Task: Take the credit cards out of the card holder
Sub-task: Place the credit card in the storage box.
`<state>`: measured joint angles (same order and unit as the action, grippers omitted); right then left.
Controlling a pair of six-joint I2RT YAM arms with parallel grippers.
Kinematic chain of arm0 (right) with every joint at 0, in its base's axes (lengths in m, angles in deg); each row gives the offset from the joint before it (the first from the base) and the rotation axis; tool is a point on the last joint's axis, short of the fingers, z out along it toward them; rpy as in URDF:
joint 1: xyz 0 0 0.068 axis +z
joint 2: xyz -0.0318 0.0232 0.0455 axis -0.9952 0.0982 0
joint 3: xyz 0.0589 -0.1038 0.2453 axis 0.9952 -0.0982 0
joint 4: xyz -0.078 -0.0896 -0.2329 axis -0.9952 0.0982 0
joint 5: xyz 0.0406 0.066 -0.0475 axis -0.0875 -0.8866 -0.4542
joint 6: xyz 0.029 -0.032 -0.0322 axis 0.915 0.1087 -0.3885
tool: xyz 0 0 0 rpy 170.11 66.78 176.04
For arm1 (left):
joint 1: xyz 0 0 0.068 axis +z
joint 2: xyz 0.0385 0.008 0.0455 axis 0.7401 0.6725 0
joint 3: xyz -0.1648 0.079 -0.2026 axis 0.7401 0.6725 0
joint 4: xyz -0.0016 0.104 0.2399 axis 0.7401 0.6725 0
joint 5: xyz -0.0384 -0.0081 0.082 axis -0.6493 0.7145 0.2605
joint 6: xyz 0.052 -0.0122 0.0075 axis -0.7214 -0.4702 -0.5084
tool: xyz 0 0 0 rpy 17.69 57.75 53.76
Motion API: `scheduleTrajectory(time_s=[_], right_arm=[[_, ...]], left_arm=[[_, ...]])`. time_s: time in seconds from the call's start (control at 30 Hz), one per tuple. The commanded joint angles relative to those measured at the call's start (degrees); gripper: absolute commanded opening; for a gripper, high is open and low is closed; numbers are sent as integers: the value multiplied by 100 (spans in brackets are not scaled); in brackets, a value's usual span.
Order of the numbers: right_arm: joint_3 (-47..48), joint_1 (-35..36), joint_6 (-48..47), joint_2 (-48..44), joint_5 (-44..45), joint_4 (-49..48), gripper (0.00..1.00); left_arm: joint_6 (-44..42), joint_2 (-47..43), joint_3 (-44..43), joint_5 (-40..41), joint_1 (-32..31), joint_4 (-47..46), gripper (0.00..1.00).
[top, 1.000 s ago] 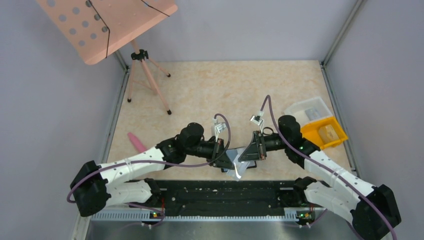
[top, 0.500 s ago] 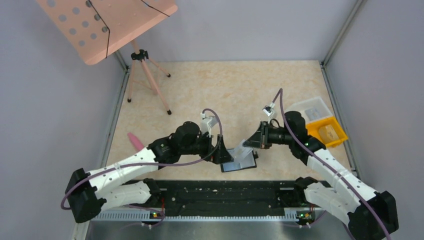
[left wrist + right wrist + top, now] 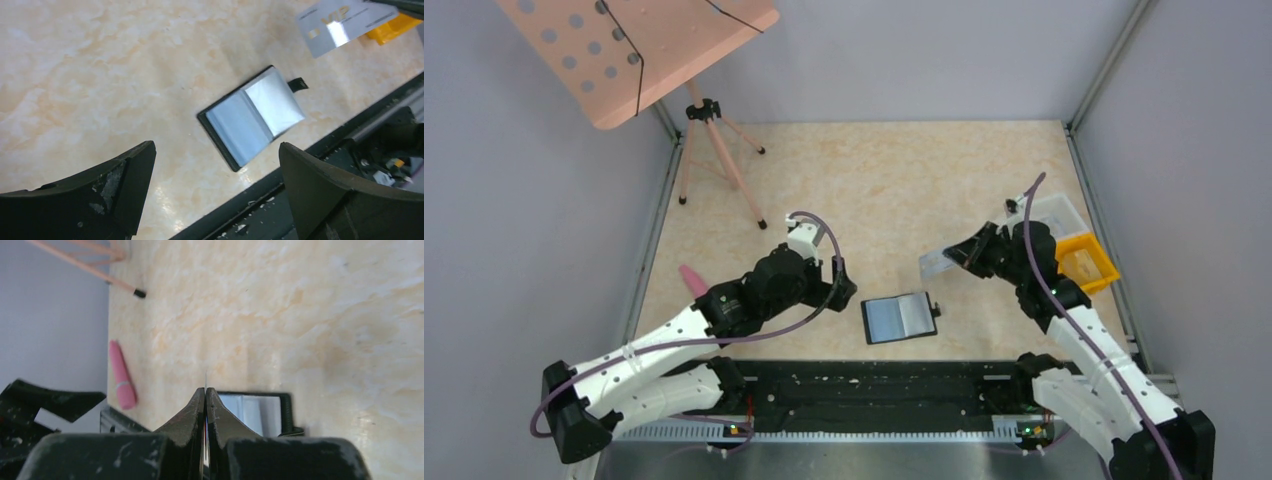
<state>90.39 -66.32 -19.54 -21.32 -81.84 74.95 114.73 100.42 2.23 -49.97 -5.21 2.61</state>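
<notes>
- One silver card point(image 3: 336, 24) is pinched in the closed right claw point(image 3: 967, 256), above the worktop point(image 3: 874, 180).
- Open card holder point(image 3: 900, 318) is laid flat near the front edge, between the arms.
- Nothing is held by the wide-spread left claw point(image 3: 842, 287).

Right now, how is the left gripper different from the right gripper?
The left gripper is wide open and holds nothing; the right gripper is shut on a silver card. The left gripper hovers just left of the card holder, which lies open on the table; the right gripper is farther from it, near the yellow bin. Both have black fingers, and neither touches the card holder.
</notes>
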Motion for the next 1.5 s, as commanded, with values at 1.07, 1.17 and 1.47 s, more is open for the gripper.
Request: scheduleTrajectory(time_s=[1.07, 1.17, 1.47], right_arm=[[257, -3915, 794, 2122, 2401, -2580, 0], [67, -3918, 953, 2203, 2676, -2752, 0], [177, -3914, 1132, 2575, 3035, -2794, 0]], left_arm=[[-170, 419, -715, 2318, 91, 1145, 99], [-171, 322, -688, 2324, 92, 1097, 99], [-204, 8, -600, 2222, 100, 941, 99]])
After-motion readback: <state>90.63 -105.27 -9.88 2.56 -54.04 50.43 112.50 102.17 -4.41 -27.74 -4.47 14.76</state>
